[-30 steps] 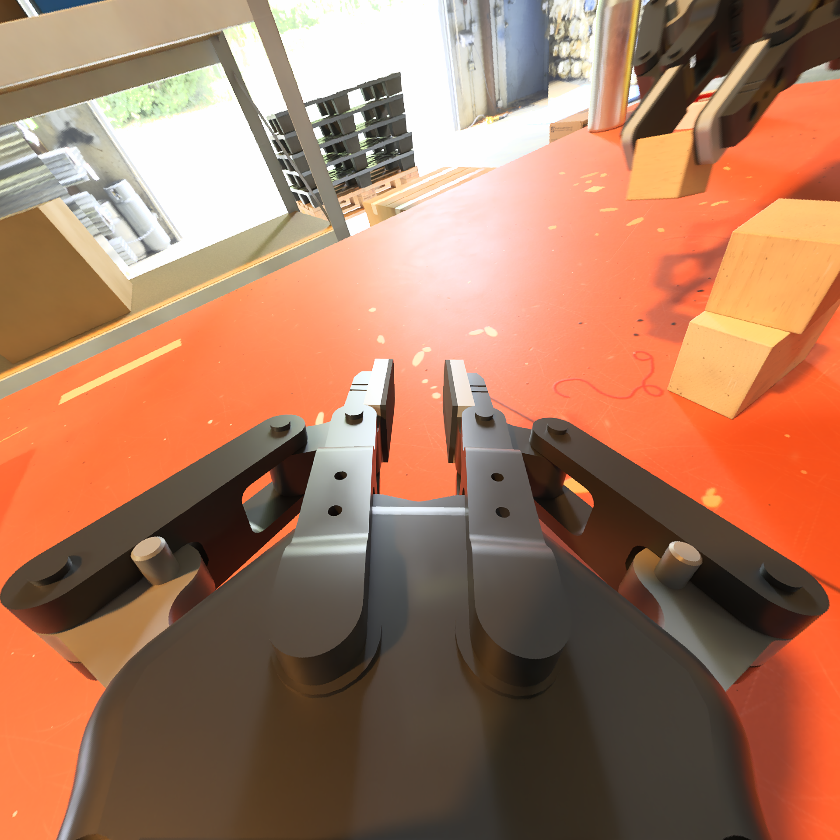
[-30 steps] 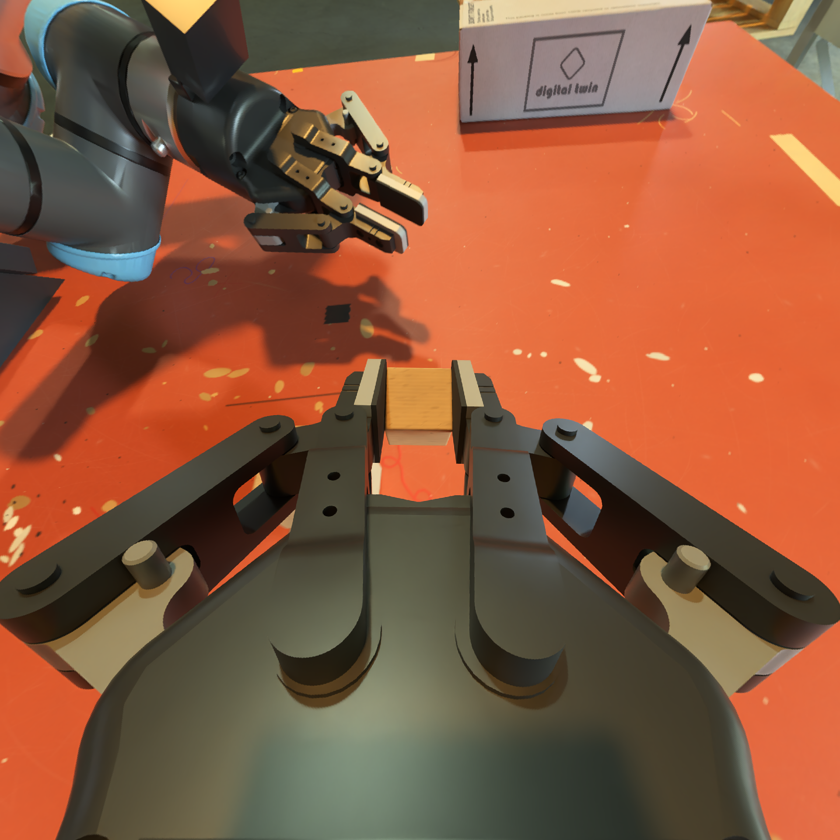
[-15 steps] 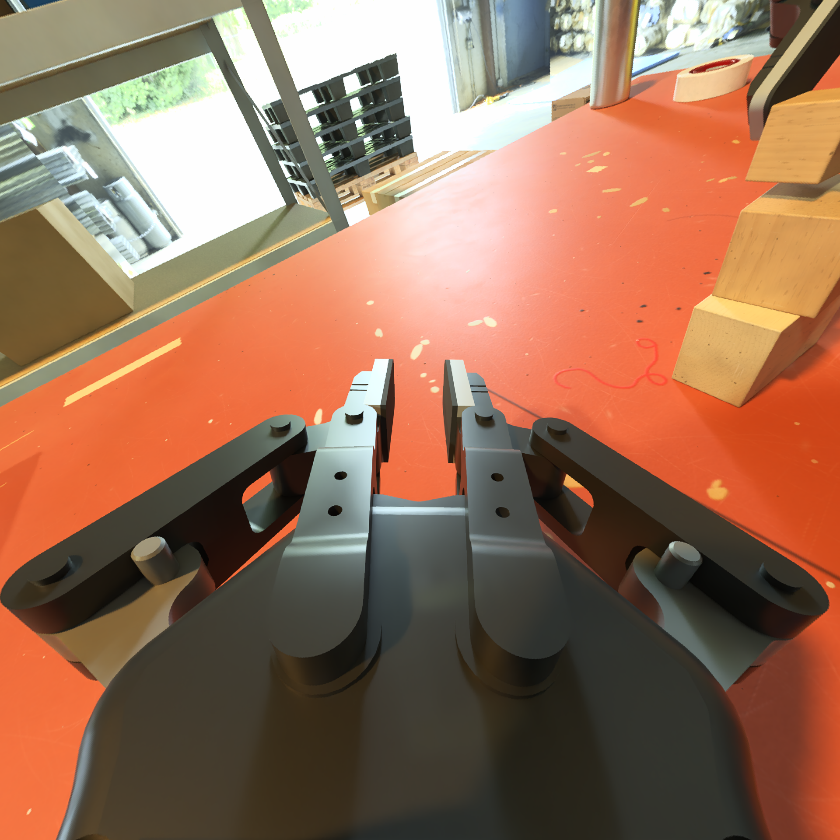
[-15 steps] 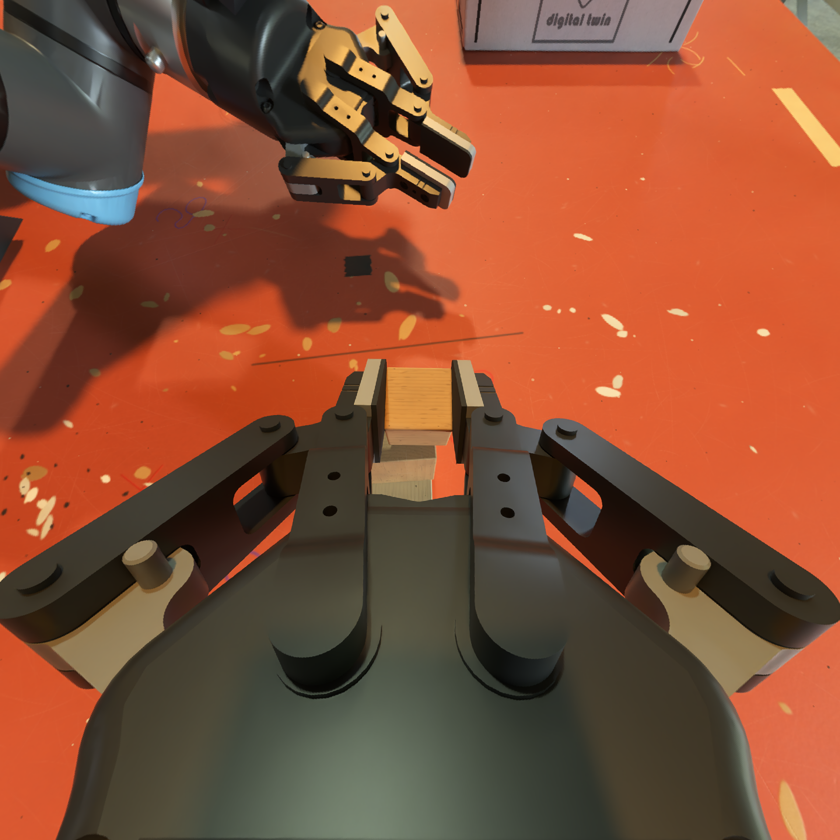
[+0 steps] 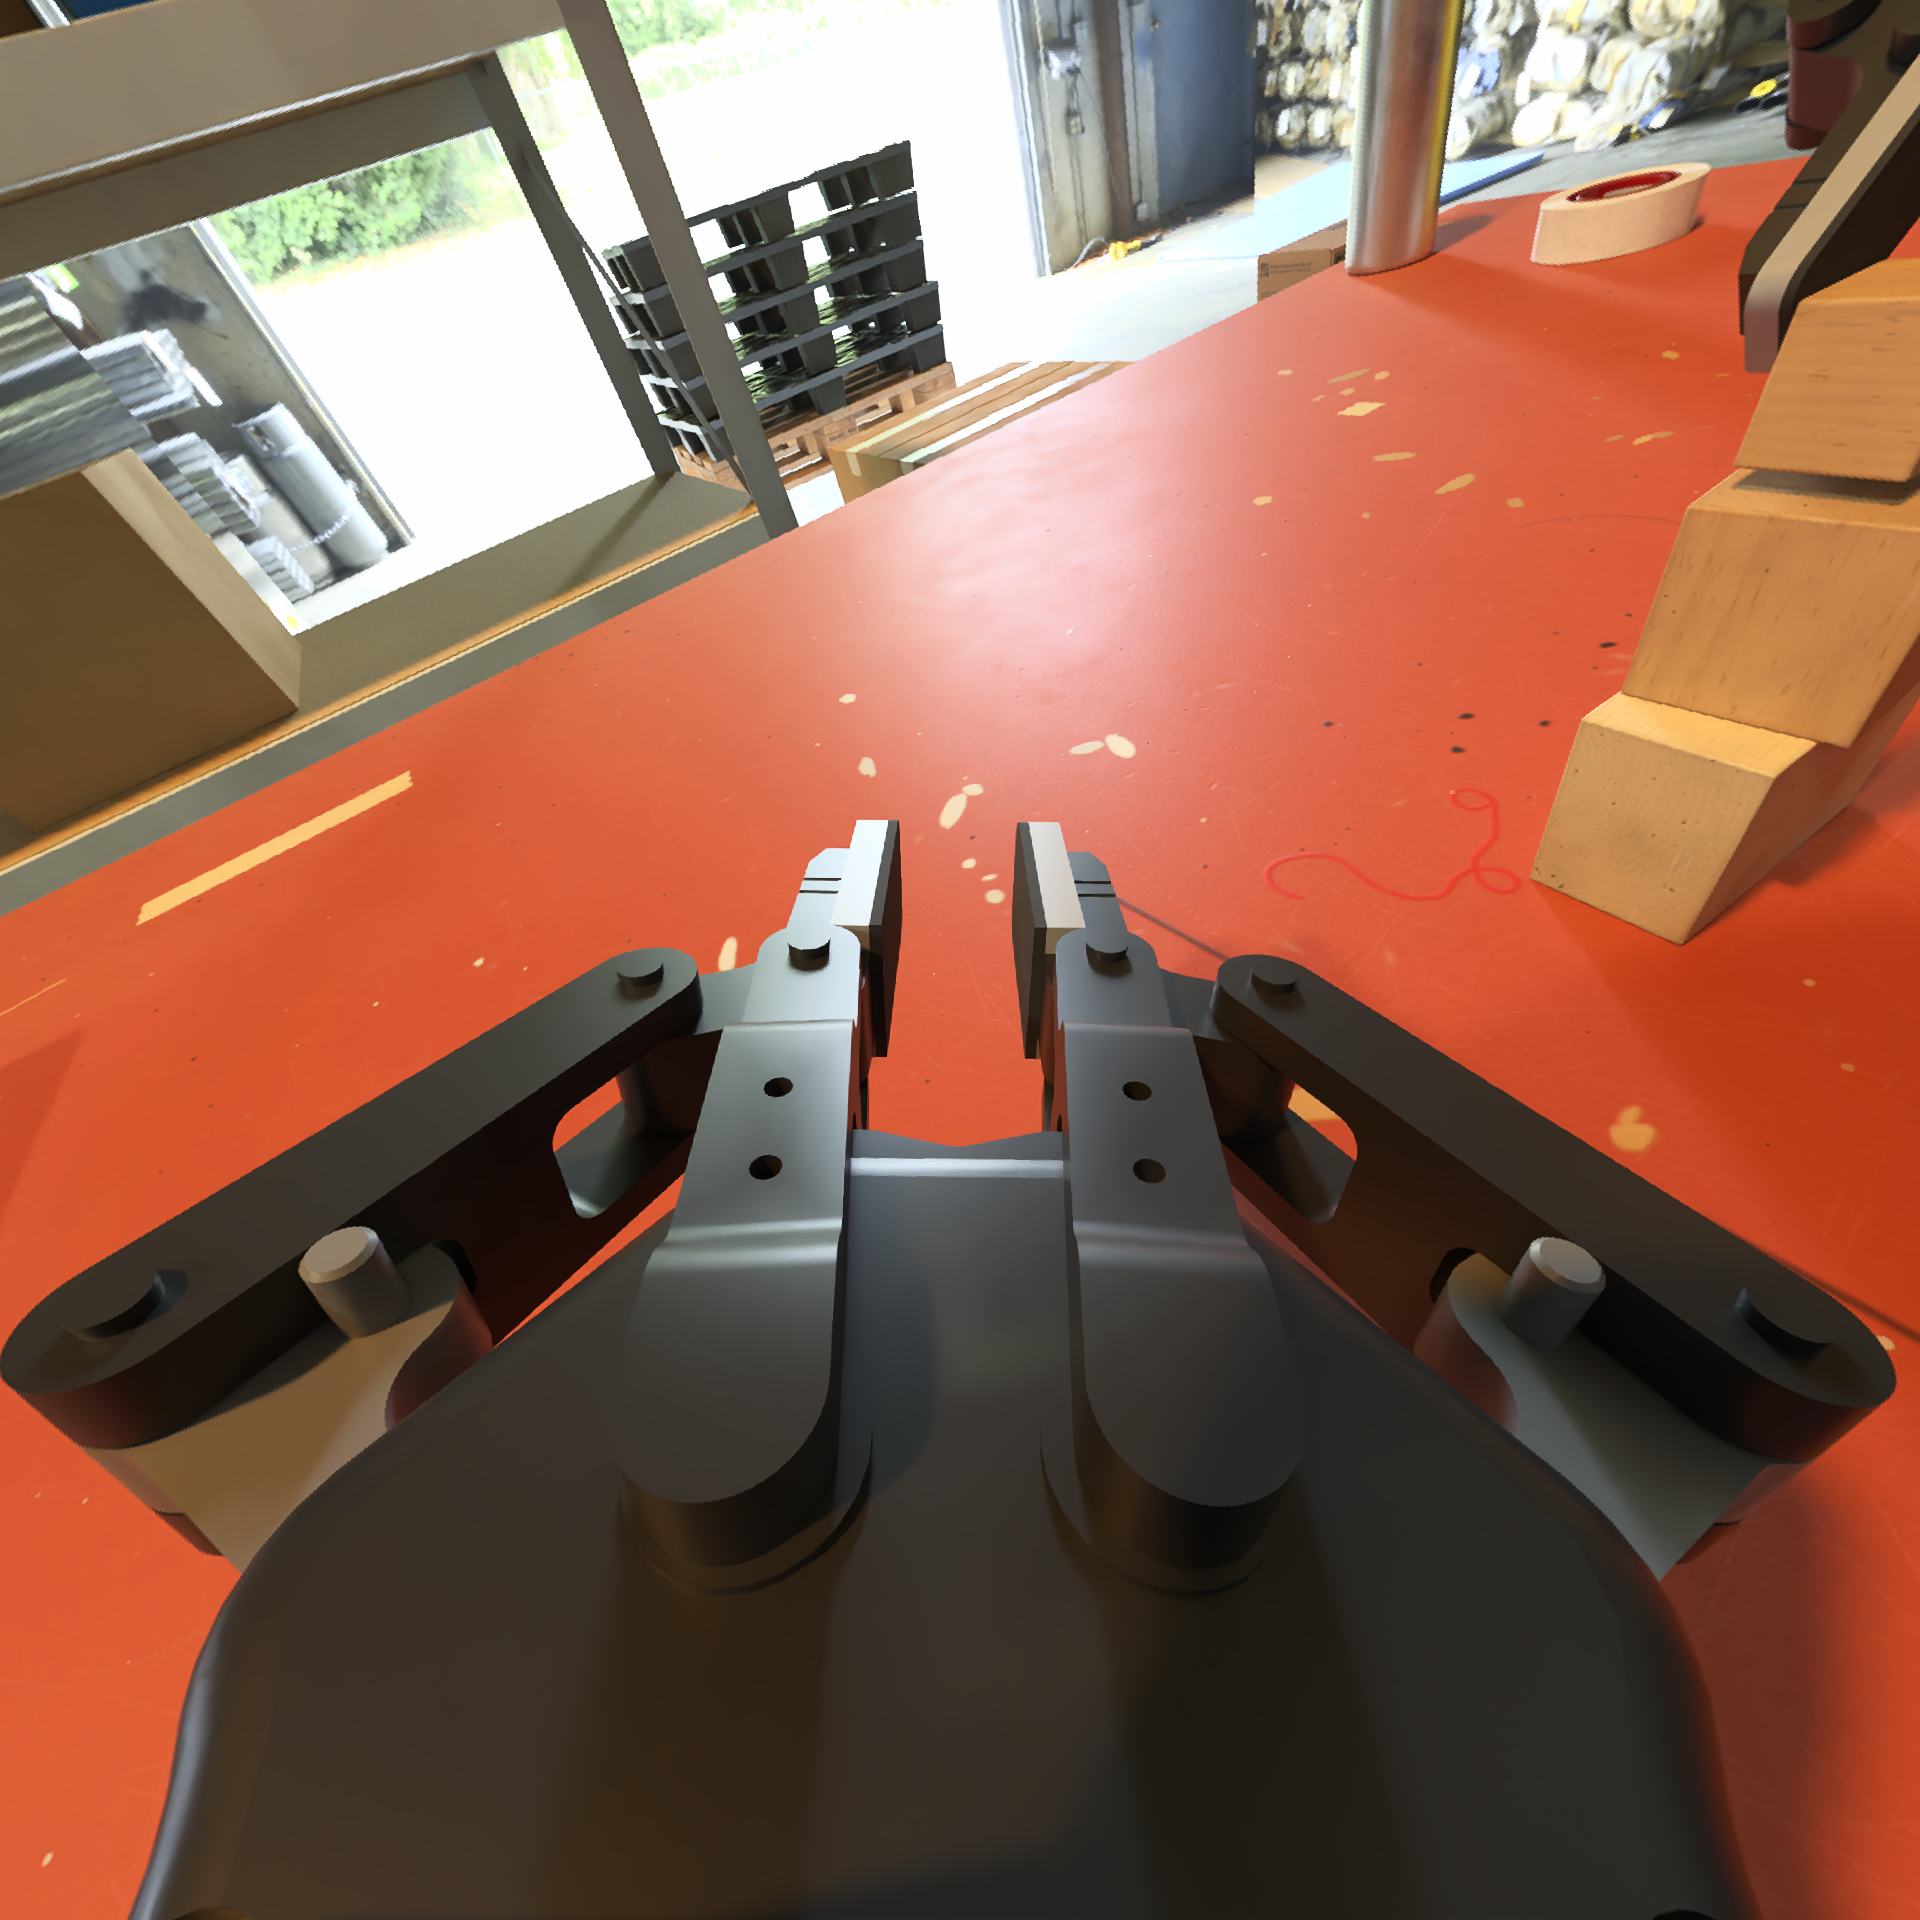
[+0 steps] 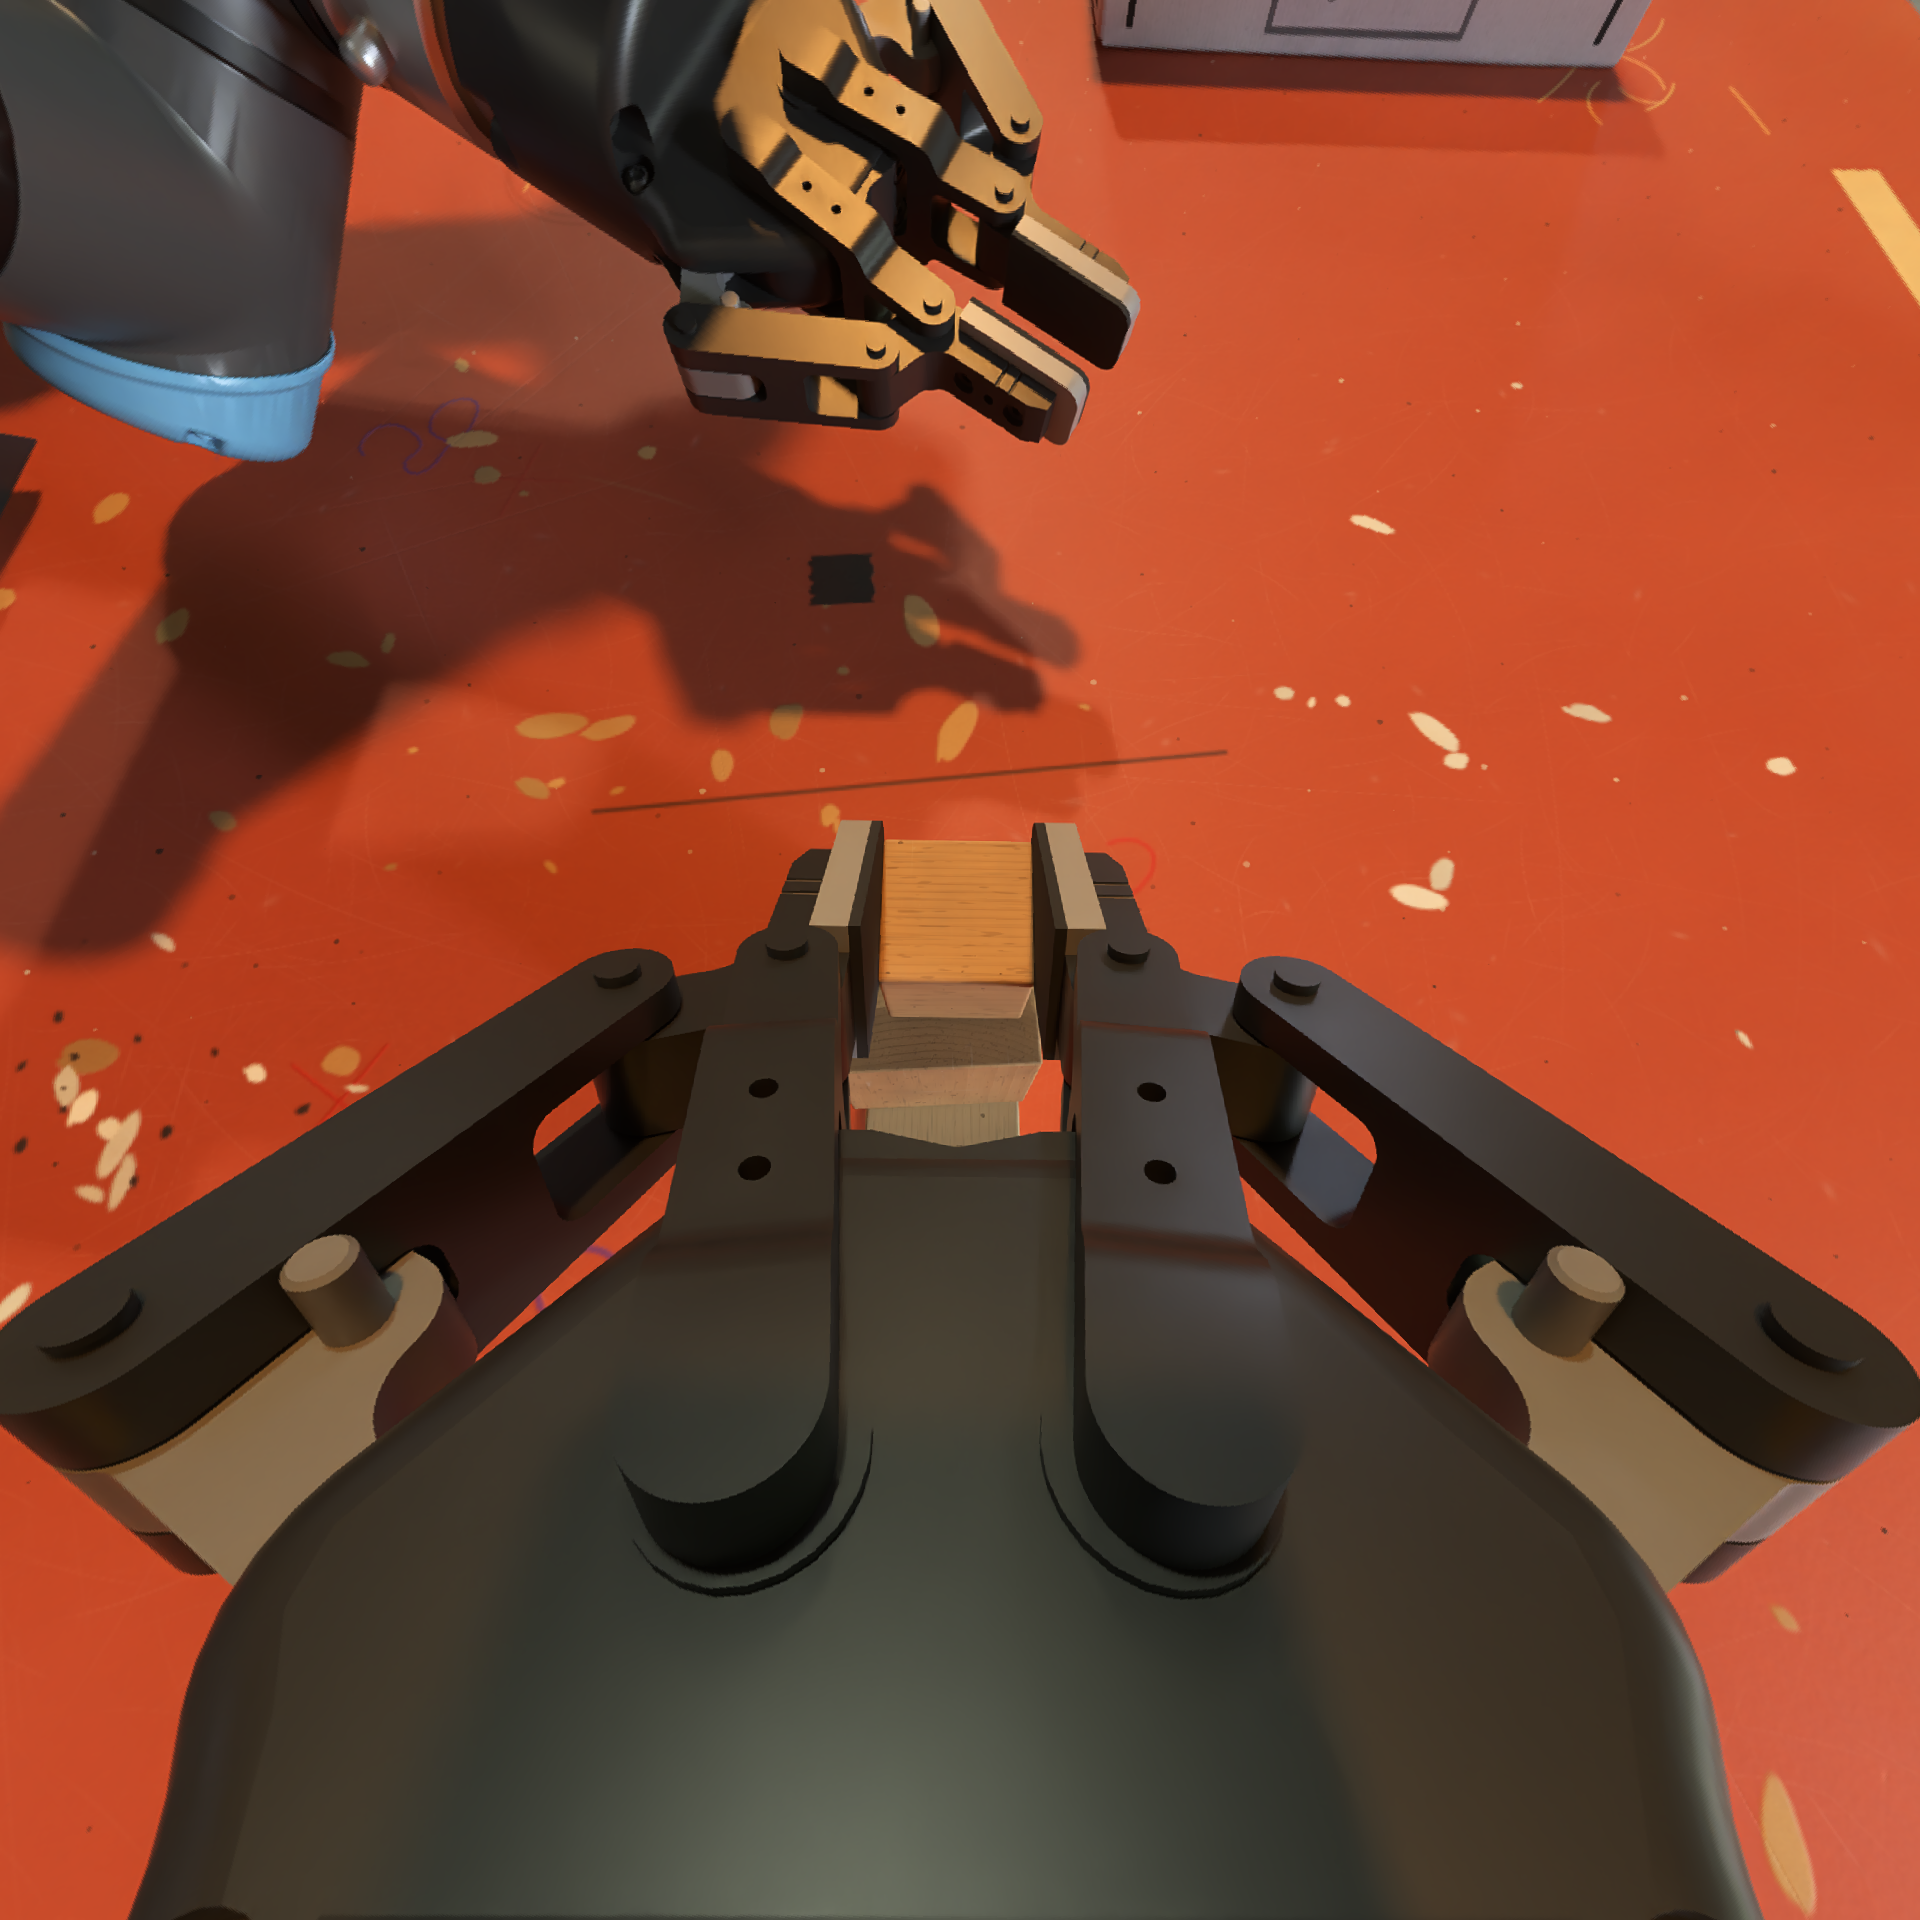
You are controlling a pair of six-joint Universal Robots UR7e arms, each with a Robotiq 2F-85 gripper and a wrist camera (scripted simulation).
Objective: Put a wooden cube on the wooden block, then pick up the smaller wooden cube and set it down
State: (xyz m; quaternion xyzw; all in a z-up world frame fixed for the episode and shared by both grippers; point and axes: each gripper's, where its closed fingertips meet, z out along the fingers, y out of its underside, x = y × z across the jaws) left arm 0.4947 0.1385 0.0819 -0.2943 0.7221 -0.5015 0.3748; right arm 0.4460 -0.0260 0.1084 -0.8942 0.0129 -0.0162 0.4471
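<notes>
In the left wrist view a stack stands at the right: a pale wooden block (image 5: pixel 1683 821) on the red table, a larger wooden cube (image 5: pixel 1787 613) on it, and the smaller wooden cube (image 5: pixel 1844 384) on top. I cannot tell whether the smaller cube touches the larger one. My right gripper (image 6: pixel 956 894) is shut on the smaller cube (image 6: pixel 956 909), directly over the larger cube (image 6: pixel 945 1065) and the block (image 6: pixel 940 1122). My left gripper (image 5: pixel 956 883) is empty, its fingers a little apart, low over the bare table left of the stack. It also shows in the right wrist view (image 6: pixel 1060 332).
A tape roll (image 5: pixel 1616 213) and a metal cylinder (image 5: pixel 1397 135) stand at the far end of the table. A cardboard box (image 6: pixel 1361 21) sits beyond the left gripper. The table's left edge (image 5: pixel 416 665) borders shelving and a box.
My right gripper has carried the smaller cube over the stack and lowered it onto or just above the larger cube. The left gripper has stayed about where it was.
</notes>
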